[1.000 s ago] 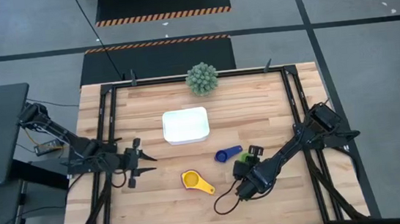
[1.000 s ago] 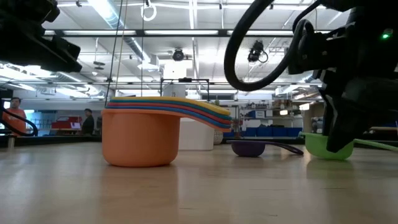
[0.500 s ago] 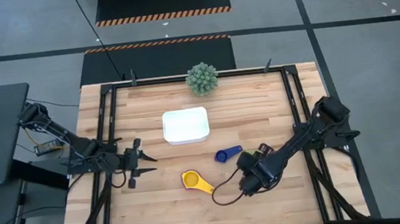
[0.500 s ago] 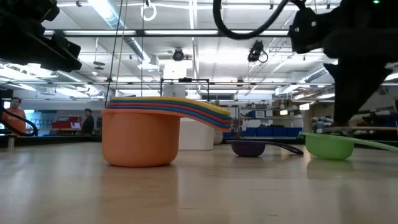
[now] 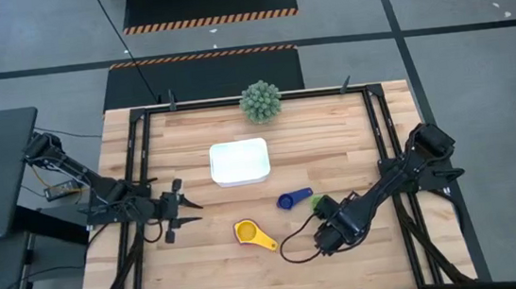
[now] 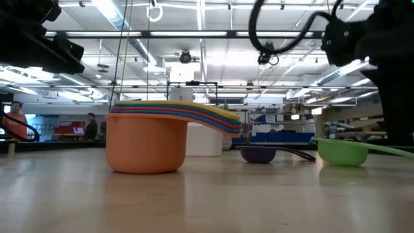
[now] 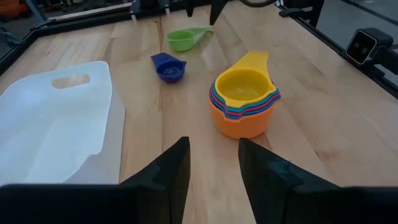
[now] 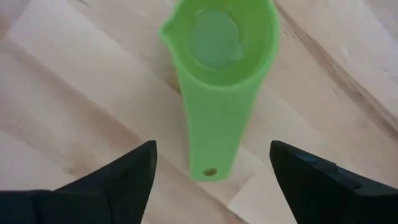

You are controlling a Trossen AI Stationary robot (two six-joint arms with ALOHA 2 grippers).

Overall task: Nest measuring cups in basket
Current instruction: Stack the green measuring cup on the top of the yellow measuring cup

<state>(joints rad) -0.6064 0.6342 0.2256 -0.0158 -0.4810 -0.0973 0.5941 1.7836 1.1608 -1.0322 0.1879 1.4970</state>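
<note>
The right gripper (image 8: 211, 171) is hanging with jaws apart above the handle of the small green plastic measuring cup (image 8: 219, 81), gripping nothing. The cup is lying on the wooden table (image 5: 333, 137), just beside the dark blue plastic cup (image 5: 290, 200). The nested stack of plastic cups, yellow on top (image 5: 247, 232), is standing well apart from the white shallow plastic basket (image 5: 239, 162). The left gripper (image 7: 212, 165), jaws partly apart and empty, is waiting near the table's left edge.

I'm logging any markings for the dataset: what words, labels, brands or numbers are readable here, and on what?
None can be read.
The measuring cups, green cup and basket show no print.
Signs in the room behind the table are too small and blurred to read.
</note>
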